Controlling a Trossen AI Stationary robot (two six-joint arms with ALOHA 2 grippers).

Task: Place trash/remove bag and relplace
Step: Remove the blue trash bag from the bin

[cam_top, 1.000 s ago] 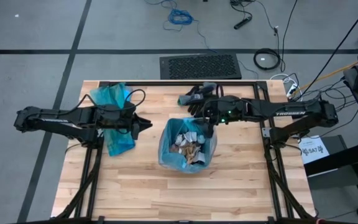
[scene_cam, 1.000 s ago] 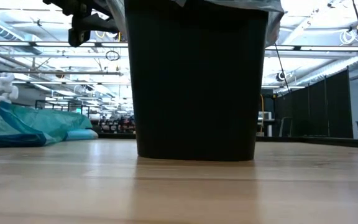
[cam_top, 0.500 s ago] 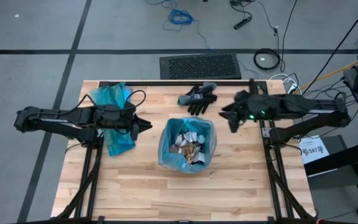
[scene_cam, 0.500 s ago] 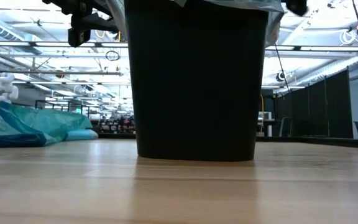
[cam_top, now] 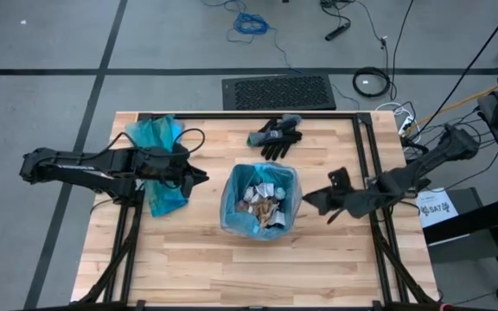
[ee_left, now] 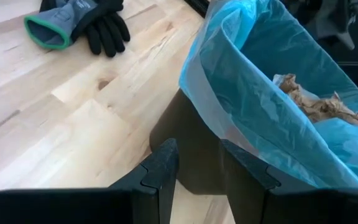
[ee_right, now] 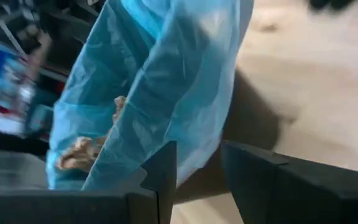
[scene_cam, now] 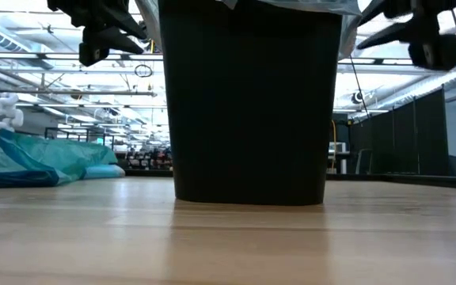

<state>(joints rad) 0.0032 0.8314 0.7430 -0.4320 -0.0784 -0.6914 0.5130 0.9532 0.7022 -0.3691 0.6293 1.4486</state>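
Note:
A black bin point(scene_cam: 248, 103) lined with a blue bag point(ee_left: 247, 81) stands on its base at the table's middle. Crumpled white and brown trash point(cam_top: 262, 200) fills it; brown paper point(ee_left: 319, 107) shows over the rim. My left gripper point(cam_top: 201, 175) hovers open just left of the bin, pointing at it, fingers point(ee_left: 166, 168) short of the bin's wall. My right gripper point(cam_top: 314, 200) hovers open to the bin's right, facing the bag's overhang point(ee_right: 166, 81). A spare blue bag point(cam_top: 158, 164) lies crumpled under my left arm.
Black gloves point(cam_top: 275, 134) lie near the table's far edge, behind the bin; they also show in the left wrist view point(ee_left: 79, 25). Black frame rails point(cam_top: 366, 164) run along the table's sides. Bare wood point(cam_top: 258, 268) lies between the bin and the near edge.
My right gripper has pulled back from above the bin's far right rim, swung toward the table's right edge, then come toward the near edge and down. It now faces the bin's right side. The bin and its trash have stayed put.

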